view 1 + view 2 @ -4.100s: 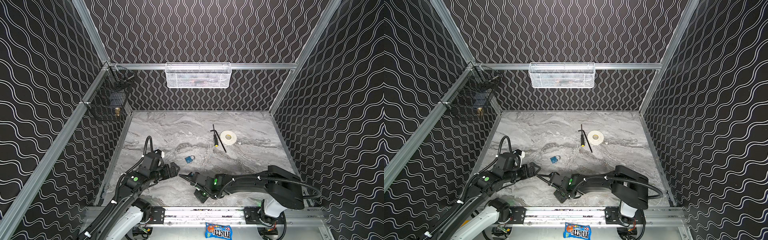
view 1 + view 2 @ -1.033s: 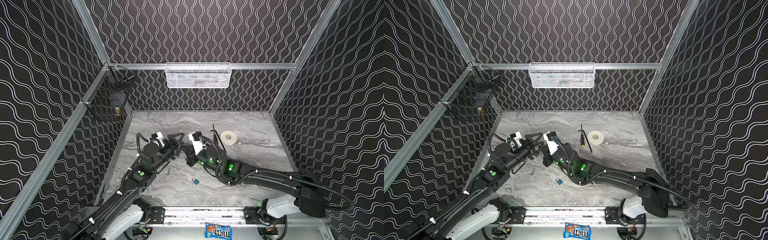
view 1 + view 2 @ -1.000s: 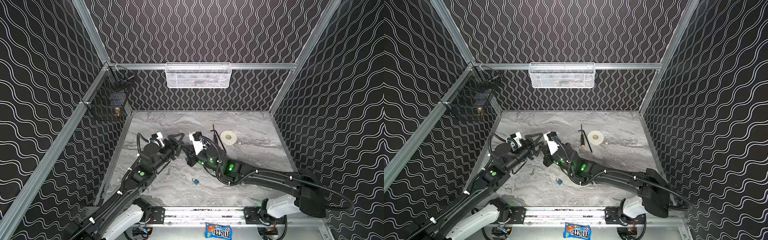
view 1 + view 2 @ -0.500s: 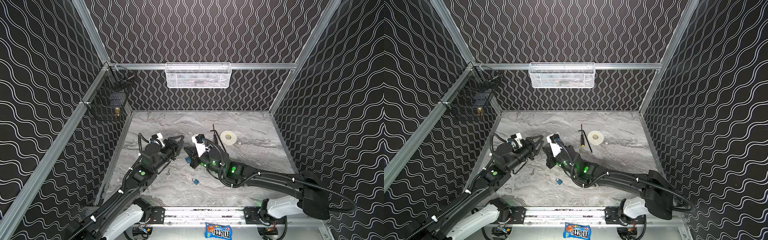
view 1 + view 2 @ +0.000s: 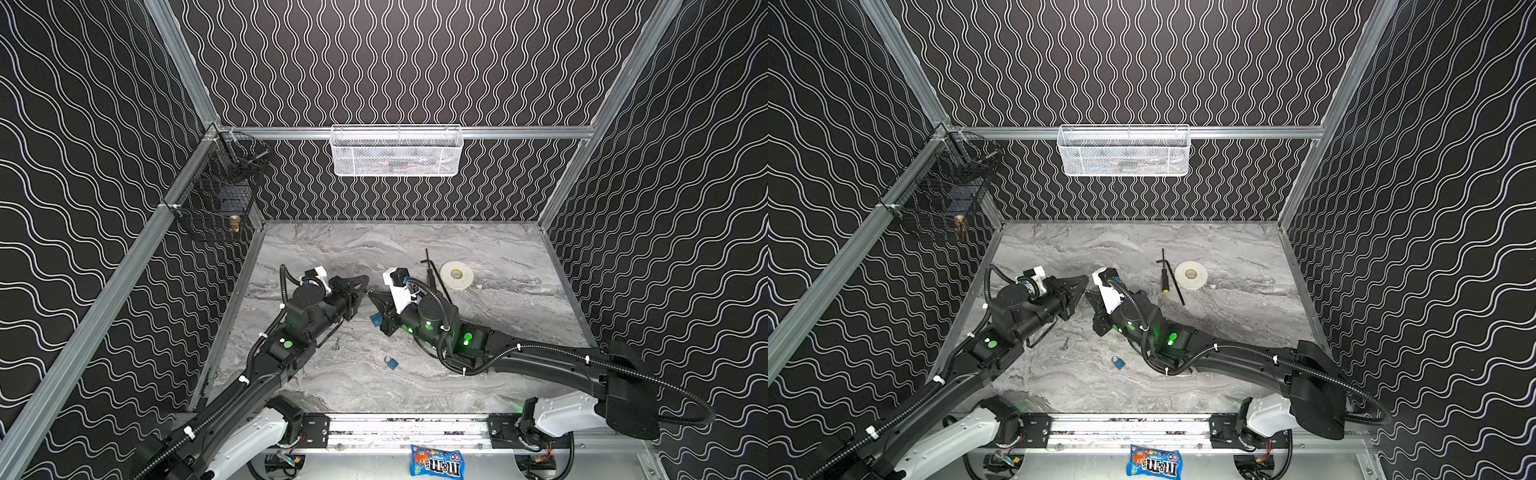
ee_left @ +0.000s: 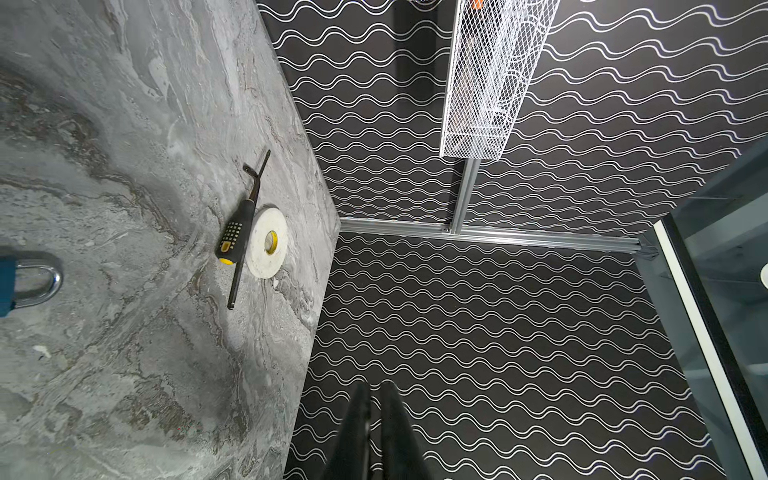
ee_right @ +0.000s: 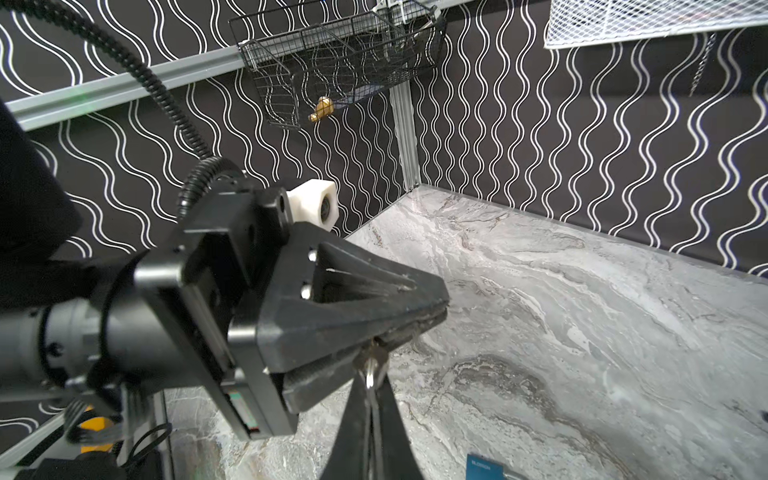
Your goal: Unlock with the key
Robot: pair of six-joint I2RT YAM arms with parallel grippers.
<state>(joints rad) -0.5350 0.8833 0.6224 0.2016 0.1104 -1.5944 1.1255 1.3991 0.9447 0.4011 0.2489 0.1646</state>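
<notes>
Left end effector, right end effector on key.

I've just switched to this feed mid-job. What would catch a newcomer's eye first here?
The two arms meet tip to tip above the left-middle of the table. The left tool and the right tool are both shut on one small silver key. Toward the near edge, a blue padlock lies flat on the table. A screwdriver and a tape roll sit untouched farther back.

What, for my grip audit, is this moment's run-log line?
stage: key handover | right gripper: shut on key | left gripper: shut on key | padlock: on table
</notes>
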